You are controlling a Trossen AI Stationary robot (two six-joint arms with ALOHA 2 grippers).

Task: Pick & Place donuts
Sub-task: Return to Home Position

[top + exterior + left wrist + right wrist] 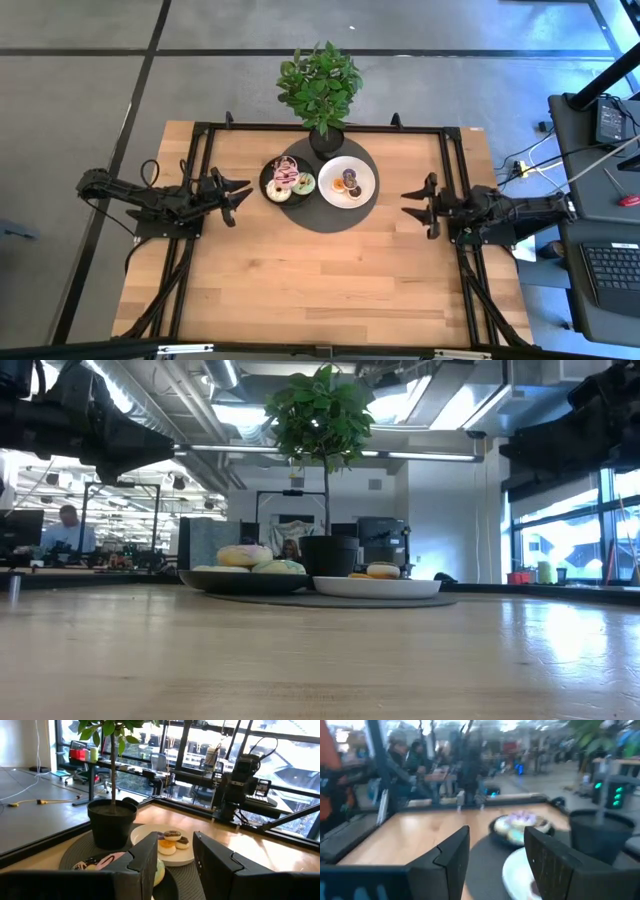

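**A:** Where are the donuts (303, 184) sitting?

**B:** They are lying on two plates near the middle of the surface's (300, 280) far edge, just in front of the potted plant (321, 85). The big donuts (284, 170) are crowding the dark plate (263, 183) and touching one another. The small donuts (348, 184) are resting on the white plate (366, 172) beside it. Both plates are sharing a round grey mat (330, 218).

**A:** And the tools?

**B:** The left tool (240, 198) is hanging near the left edge with its fingers spread, gripping nothing. The dark plate is lying just beyond its tips. The right tool (408, 204) is hovering toward the right edge, likewise spread and empty. It is pointing at the white plate across a strip of bare surface.

**A:** How are they likely to handle?

**B:** I am guessing they are light, stiff toy rings with smooth frosting that could be slippery. I would be pinching one from above across its outer rim. On the crowded plate, the fingers risk nudging the neighbours.
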